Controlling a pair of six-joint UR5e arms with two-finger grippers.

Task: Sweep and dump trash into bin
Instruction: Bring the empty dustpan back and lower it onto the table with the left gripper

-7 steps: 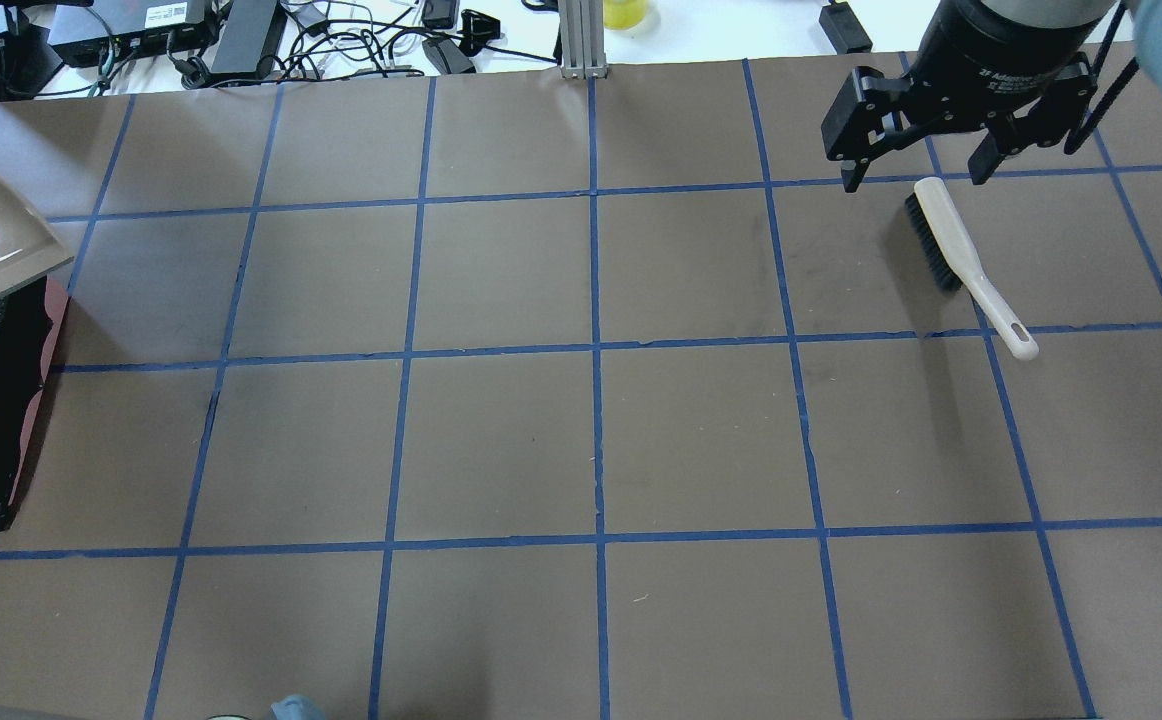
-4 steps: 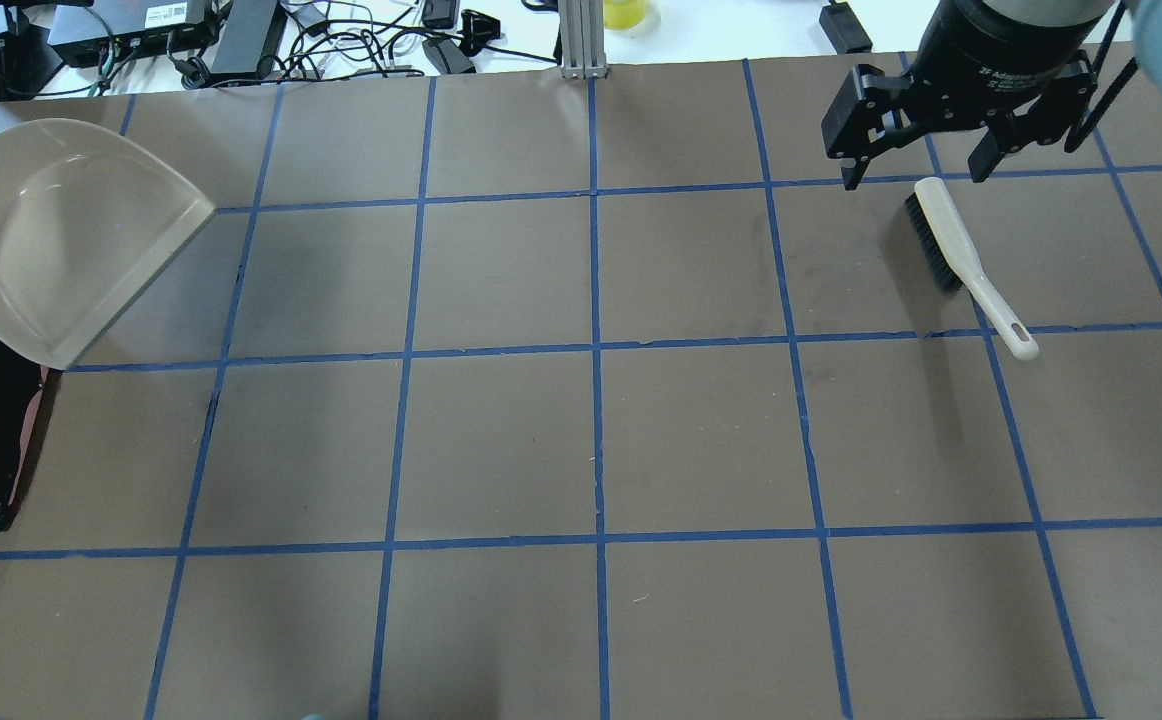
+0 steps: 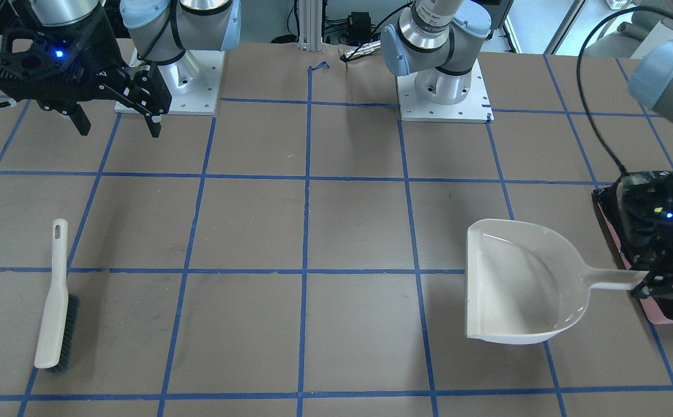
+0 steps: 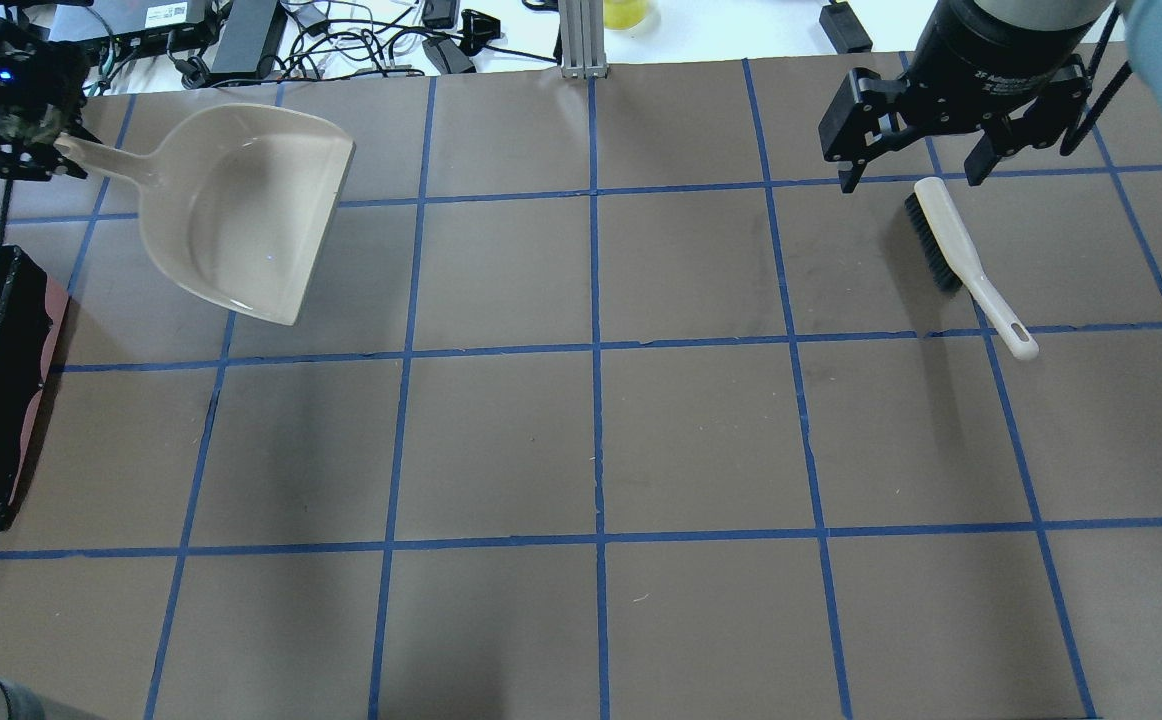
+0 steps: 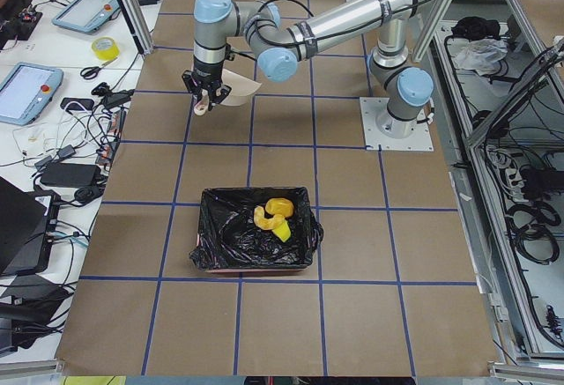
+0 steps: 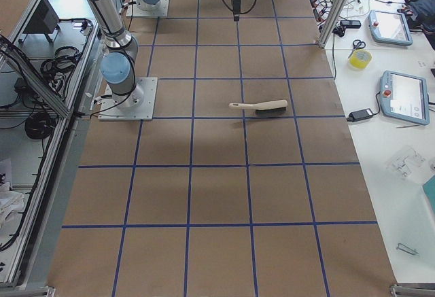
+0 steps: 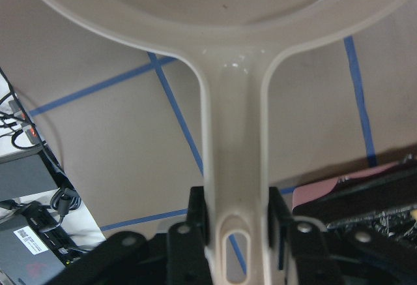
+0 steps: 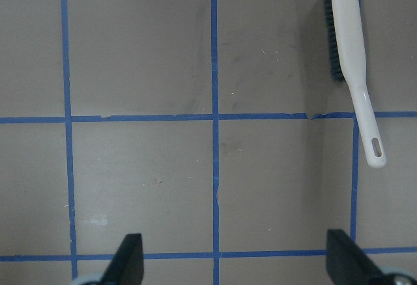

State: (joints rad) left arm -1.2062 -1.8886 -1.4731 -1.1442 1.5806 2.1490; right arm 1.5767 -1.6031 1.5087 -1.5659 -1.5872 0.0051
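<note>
Beige dustpan (image 4: pixel 241 210) gripped by its handle in the clamped left hand (image 7: pixel 236 225), right hand (image 3: pixel 119 131) spread wide above the brush (image 4: pixel 941 240), trash (image 5: pixel 271 218) inside the bin (image 5: pixel 220 246).

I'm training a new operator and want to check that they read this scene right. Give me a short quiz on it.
1. True or false: the right gripper holds the brush.
2. Where is the trash? A. beside the brush B. in the bin C. in the right gripper
3. What does the left gripper grip?
Key: 1. False: it is open, and the brush lies loose. 2. B. 3. The dustpan, by its handle.
</note>
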